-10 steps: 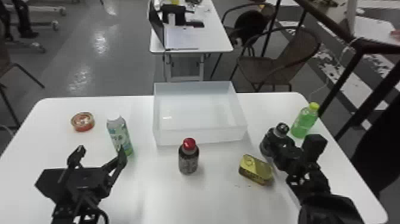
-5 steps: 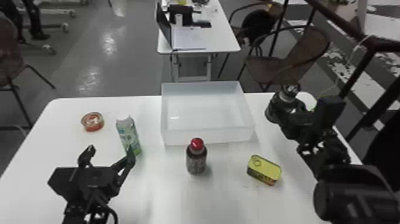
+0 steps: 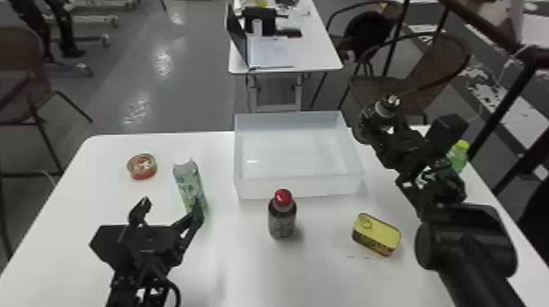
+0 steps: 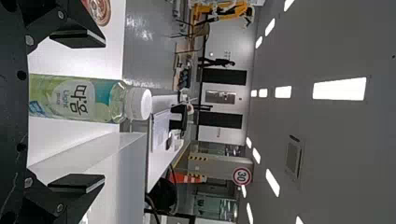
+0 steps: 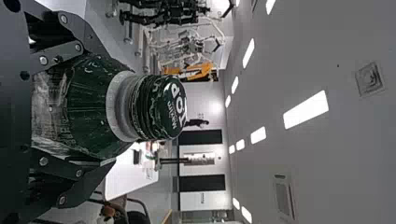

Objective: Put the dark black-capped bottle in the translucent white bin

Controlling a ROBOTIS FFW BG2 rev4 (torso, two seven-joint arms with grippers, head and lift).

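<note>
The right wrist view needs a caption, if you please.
The right tool clasps the dark black-capped bottle by its sides, neck and cap exposed.

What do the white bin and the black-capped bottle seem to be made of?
The translucent white bin looks like smooth, frosted plastic, going by its milky, see-through walls. The dark black-capped bottle has a glossy finish, with bright streaks on its shoulder; probably plastic or metal, but the look leaves that open.
</note>
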